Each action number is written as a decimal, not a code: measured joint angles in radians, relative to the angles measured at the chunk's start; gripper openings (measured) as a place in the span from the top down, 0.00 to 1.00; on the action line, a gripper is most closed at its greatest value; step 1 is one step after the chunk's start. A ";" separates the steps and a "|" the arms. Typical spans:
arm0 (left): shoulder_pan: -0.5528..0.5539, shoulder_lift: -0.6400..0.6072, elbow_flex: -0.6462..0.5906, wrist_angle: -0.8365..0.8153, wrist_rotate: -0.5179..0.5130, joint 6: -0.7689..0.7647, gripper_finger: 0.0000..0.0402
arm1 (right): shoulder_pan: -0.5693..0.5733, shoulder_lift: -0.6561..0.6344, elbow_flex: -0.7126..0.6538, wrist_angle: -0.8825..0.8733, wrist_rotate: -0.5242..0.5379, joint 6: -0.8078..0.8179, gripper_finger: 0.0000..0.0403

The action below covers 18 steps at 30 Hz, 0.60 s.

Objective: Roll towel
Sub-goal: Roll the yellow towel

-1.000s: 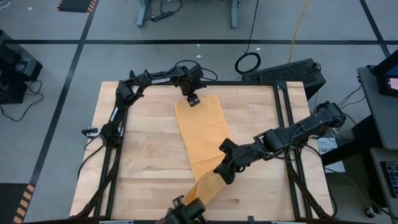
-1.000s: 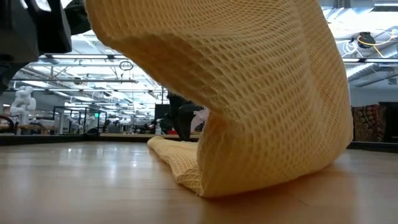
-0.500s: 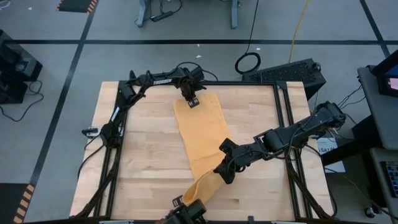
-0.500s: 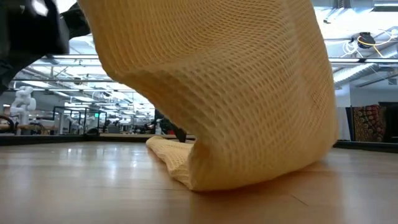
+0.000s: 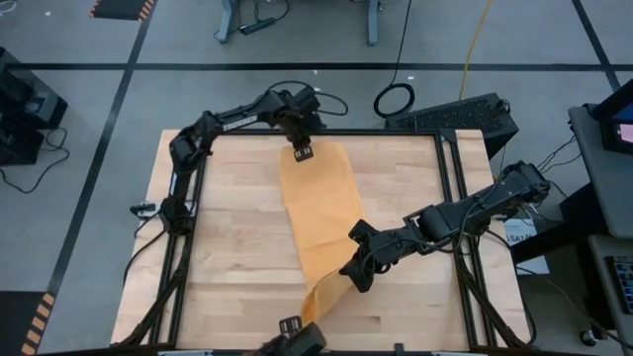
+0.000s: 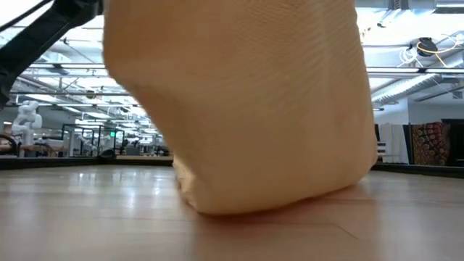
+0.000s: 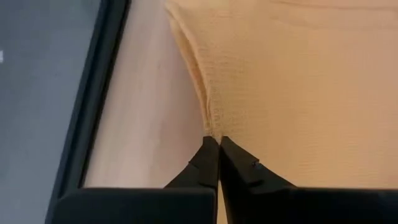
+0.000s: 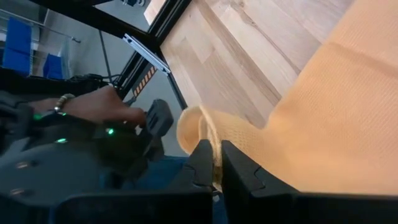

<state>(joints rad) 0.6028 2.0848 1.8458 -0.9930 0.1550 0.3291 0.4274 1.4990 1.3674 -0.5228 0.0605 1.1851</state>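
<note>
The orange-yellow towel (image 5: 318, 213) runs lengthwise from the table's far edge toward its near edge. It fills the low view, where its sagging underside (image 6: 246, 203) rests on the wood. My left gripper (image 5: 302, 150) is shut on the towel's far end. My right gripper (image 5: 356, 274) is shut on the towel's right edge toward the near end. From there a narrow strip (image 5: 318, 302) drops toward the table's near edge. My left gripper pinches a bunched fold (image 7: 214, 127) at the towel's far end between its two fingertips. It comes steeply from above. The cloth spreads away from the pinch and is raised off the wood there. My right gripper pinches the towel's right edge (image 8: 208, 134) between its fingers, slanting down from the table's right side. The edge curls over in a small loop beside the fingers. The cloth there is lifted clear and sags down on both sides.
A black frame rail (image 5: 396, 132) runs along the table's far edge, and more rails (image 5: 457, 198) run down its sides. A black gripper-like device is at the near edge, close to the towel's hanging strip. Bare wood (image 5: 227, 237) lies left of the towel.
My left gripper has risen and drawn a little toward the table's far edge, lifting the towel's far end off the wood. In the low view the hanging cloth has pulled up and narrowed. My right gripper has kept still.
</note>
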 joint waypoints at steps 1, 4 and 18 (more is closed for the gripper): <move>-0.004 -0.001 0.000 0.012 0.001 0.001 0.99 | 0.000 0.000 0.000 -0.001 0.000 0.000 1.00; -0.016 0.001 -0.003 0.006 0.003 0.011 0.99 | 0.000 0.000 0.000 0.000 0.000 0.000 1.00; -0.009 -0.027 -0.019 -0.324 0.092 -0.015 0.98 | 0.000 0.000 0.000 0.090 -0.008 -0.002 1.00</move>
<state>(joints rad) 0.5934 2.0575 1.8272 -1.3173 0.2472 0.3140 0.4278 1.4994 1.3675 -0.4331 0.0521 1.1832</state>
